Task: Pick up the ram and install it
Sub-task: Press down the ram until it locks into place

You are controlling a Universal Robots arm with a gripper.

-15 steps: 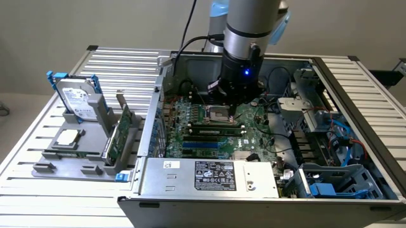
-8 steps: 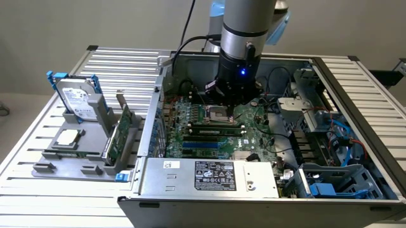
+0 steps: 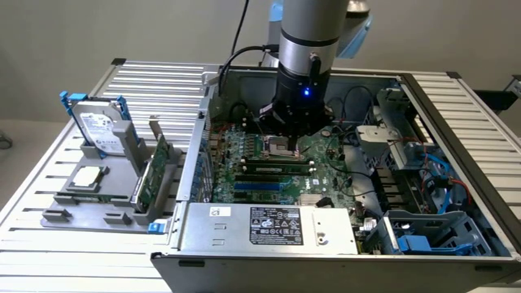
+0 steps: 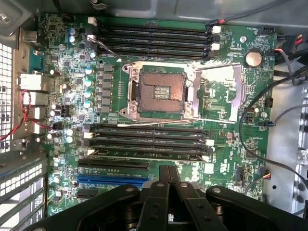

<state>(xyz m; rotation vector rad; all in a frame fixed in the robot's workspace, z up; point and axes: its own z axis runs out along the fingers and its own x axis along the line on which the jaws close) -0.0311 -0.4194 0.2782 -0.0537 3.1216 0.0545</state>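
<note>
From the exterior view, my arm reaches down into the open computer case (image 3: 456,122), and my pincer (image 3: 287,135) hangs low over the green motherboard (image 3: 326,174), just above the square processor socket (image 3: 282,145). A ram stick (image 3: 277,165) sits in a slot on the near side of that socket, standing upright in its slot. At the near edge of the case lies the silver power supply (image 3: 269,224). On the exterior view's left, outside the case, a grey tray (image 3: 122,217) holds a hard drive (image 3: 99,127) with blue rails standing upright, a wider green card (image 3: 155,168) on edge, and a small square chip (image 3: 87,177) lying flat.

From the wrist view, my pincer (image 4: 168,180) is closed, fingertips pressed together with nothing between them (just the black linkage behind). Ahead sits the processor socket (image 4: 161,94), empty and open, with a bank of dark memory slots (image 4: 151,38) on its far side and another bank of dark memory slots (image 4: 149,139) on the side closer to my fingers.
</note>
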